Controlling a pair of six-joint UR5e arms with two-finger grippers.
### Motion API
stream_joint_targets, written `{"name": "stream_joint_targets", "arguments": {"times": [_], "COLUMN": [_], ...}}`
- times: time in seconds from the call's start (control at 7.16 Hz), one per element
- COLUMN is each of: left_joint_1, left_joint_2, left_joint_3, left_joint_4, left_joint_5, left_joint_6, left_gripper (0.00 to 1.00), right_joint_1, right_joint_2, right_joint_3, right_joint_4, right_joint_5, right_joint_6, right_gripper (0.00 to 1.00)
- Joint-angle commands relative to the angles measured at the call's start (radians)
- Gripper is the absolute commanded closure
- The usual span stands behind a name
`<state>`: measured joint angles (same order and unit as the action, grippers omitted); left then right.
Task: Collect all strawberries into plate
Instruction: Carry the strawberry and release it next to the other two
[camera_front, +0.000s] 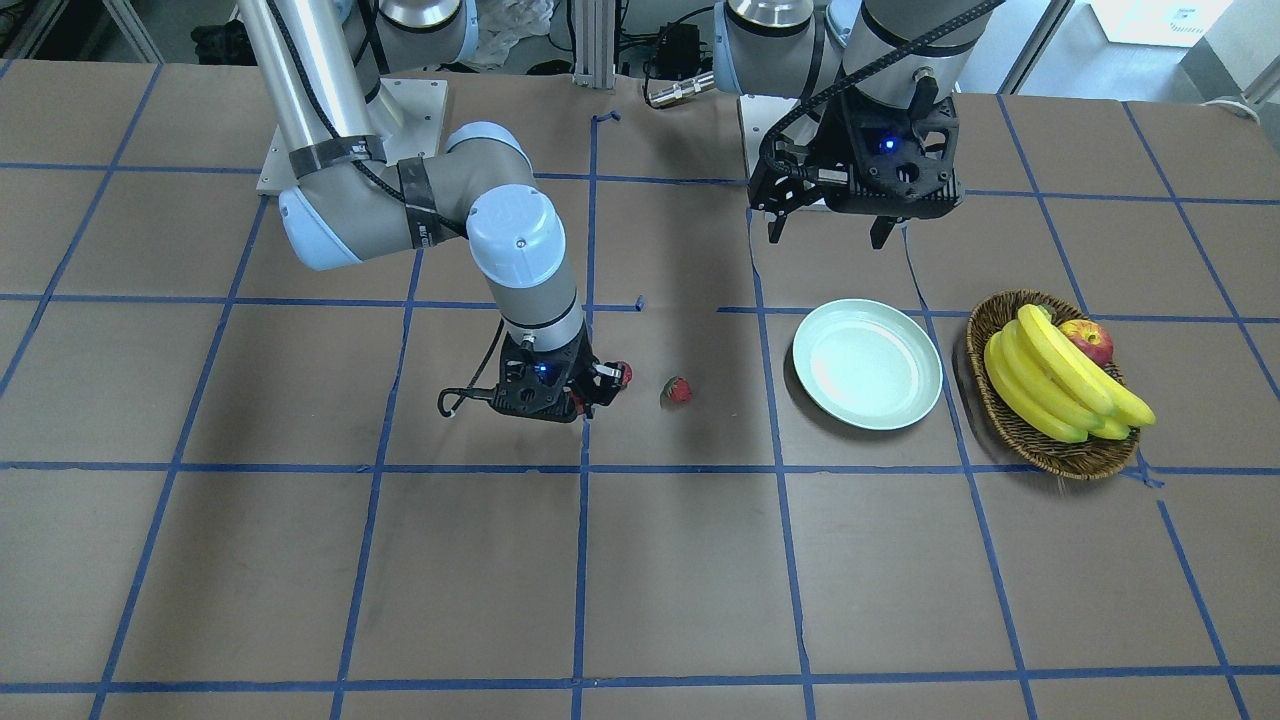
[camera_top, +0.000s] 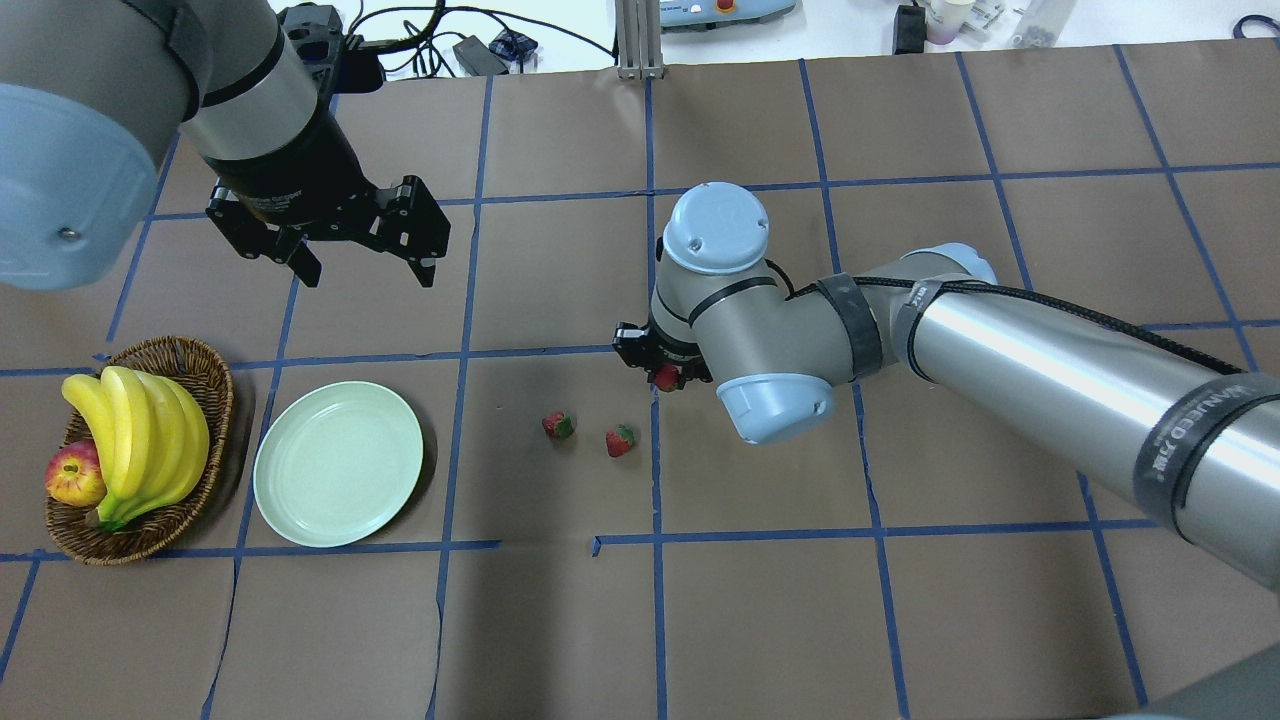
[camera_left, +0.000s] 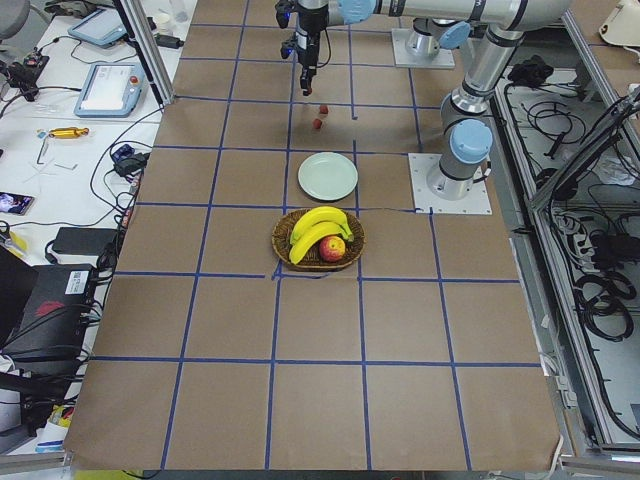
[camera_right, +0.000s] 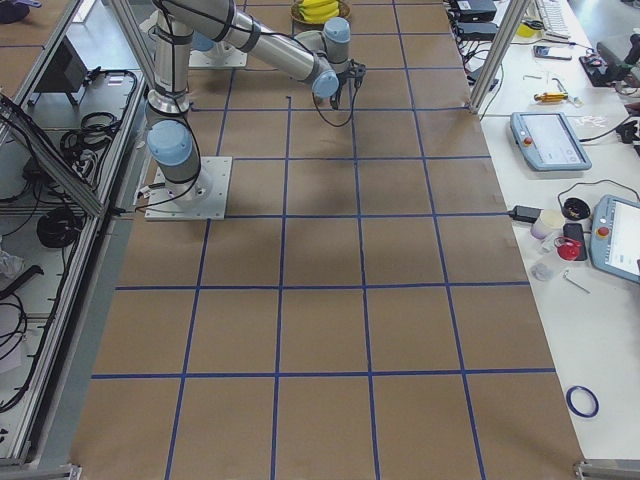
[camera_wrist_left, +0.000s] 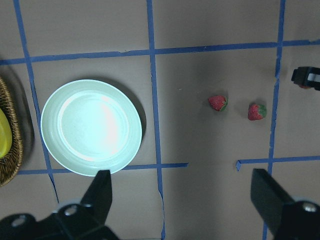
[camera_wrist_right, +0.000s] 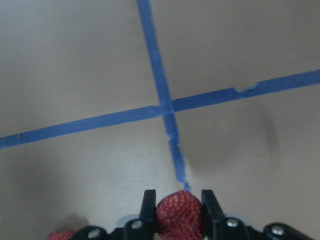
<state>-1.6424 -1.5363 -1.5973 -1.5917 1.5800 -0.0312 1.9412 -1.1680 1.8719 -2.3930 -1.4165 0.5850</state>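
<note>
I see the held strawberry (camera_wrist_right: 179, 212) clamped between the fingers of the right gripper (camera_wrist_right: 176, 199), close to the table (camera_top: 760, 600). From overhead, the middle strawberry (camera_top: 620, 440) and the left strawberry (camera_top: 558, 425) lie near each other on the table, to the right of the plate (camera_top: 338, 478). The left gripper (camera_top: 368, 272) hangs beyond the plate's far edge with its jaws apart. A basket (camera_top: 205, 365) of bananas (camera_top: 140, 440) stands just left of the plate.

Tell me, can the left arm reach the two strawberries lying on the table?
Probably yes: the left gripper hangs open, nothing lies between it and the loose strawberries, though the right gripper close by could crowd it.
</note>
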Motion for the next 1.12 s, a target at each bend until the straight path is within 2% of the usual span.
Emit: {"name": "stream_joint_targets", "arguments": {"times": [0.0,0.14,0.28,0.42,0.56,0.7,0.84,0.98], "left_joint_1": [-0.001,-0.001,-0.001,-0.001,-0.001,-0.001,-0.001,-0.001], "left_joint_2": [0.002,0.002,0.001,0.002,0.002,0.002,0.002,0.001], "left_joint_3": [0.002,0.0,0.002,0.002,0.002,0.002,0.003,0.003], "left_joint_4": [-0.001,-0.001,-0.001,-0.001,0.001,0.001,0.001,0.001], "left_joint_5": [0.0,0.0,0.0,0.0,0.0,0.0,0.0,-0.001], "left_joint_6": [0.002,0.001,0.001,0.002,0.004,0.004,0.004,0.004], "left_gripper": [0.0,0.0,0.0,0.0,0.0,0.0,0.0,0.0], "right_joint_1": [0.054,0.061,0.061,0.061,0.061,0.058,0.029,-0.038], "right_joint_2": [0.086,0.114,0.12,0.119,0.116,0.085,-0.002,-0.092], "right_joint_3": [-0.081,-0.094,-0.093,-0.093,-0.083,-0.095,-0.091,-0.094], "right_joint_4": [-0.017,-0.017,-0.017,-0.017,-0.009,0.006,0.115,0.281], "right_joint_5": [0.106,0.103,0.097,0.088,0.033,0.021,0.019,0.021], "right_joint_6": [0.065,0.065,0.065,0.059,0.055,0.052,0.052,0.023], "right_gripper": [1.0,1.0,0.91,0.29,0.0,0.0,0.0,0.0]}}
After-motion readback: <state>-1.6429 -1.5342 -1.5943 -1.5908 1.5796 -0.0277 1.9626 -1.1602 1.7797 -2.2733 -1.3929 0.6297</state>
